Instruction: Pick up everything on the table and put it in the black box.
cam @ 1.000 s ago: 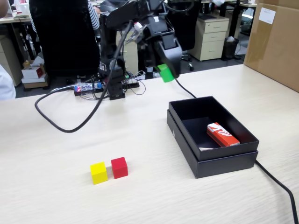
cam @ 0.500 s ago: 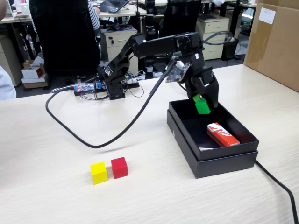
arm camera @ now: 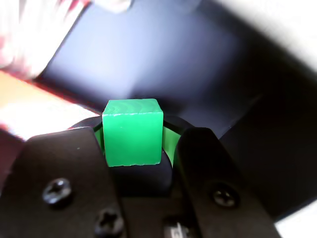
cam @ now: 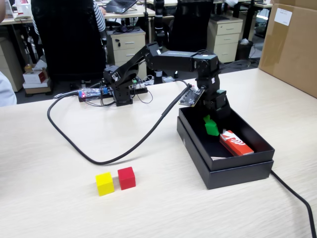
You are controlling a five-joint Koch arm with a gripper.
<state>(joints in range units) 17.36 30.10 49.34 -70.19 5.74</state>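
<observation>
On the pale beige wood-grain worktop, at lower left of the fixed view, a small plain yellow cube sits just beside a small plain red cube. Right of centre, the black tool reaches down inside the shallow matte black cardboard box, its jaws clamped on a small plain green cube. A red-and-white flat packet lies in the box, right of it.

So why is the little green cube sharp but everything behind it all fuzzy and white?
In the wrist view the small green cube sits close and in focus, while the black cardboard box behind blurs and the corners glare white. The fixed view stays evenly lit and sharp.
</observation>
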